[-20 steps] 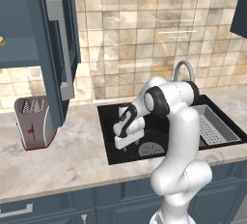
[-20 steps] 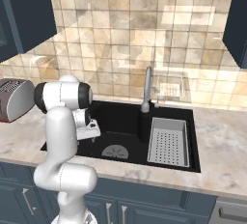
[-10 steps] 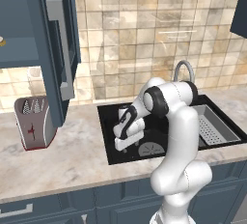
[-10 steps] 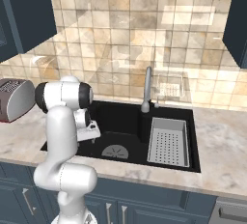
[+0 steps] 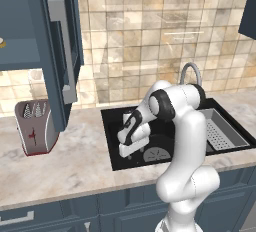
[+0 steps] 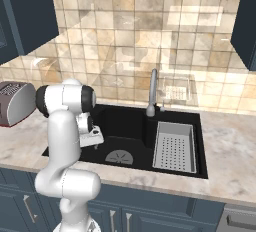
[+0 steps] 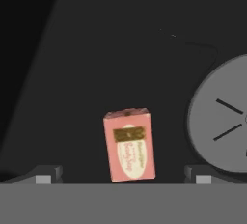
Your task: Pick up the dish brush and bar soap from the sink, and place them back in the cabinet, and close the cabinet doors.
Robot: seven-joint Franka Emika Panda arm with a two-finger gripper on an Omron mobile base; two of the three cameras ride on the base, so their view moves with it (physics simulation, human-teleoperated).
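The bar soap (image 7: 129, 145), a pinkish-red block with a gold label, lies flat on the floor of the black sink (image 5: 111, 126). My gripper (image 7: 124, 177) hangs open just above it, one fingertip on each side and the soap between them, untouched. From the base, the gripper (image 5: 131, 154) (image 6: 95, 145) is low in the left half of the sink (image 6: 125, 121). The cabinet door (image 5: 60, 51) stands open over the shelf (image 5: 20, 58). A cream-yellow sliver (image 5: 1, 41) at the shelf's left edge could be the dish brush; too little shows to tell.
The round grey drain (image 7: 222, 131) (image 5: 156, 154) lies close to the soap. A grey perforated tray (image 5: 220, 131) (image 6: 174, 146) fills the sink's right half, with the faucet (image 6: 152, 93) behind it. A red-and-silver toaster (image 5: 35, 126) stands on the marble counter to the left.
The hand has sunk a little lower into the sink toward the soap. The jaws stayed open.
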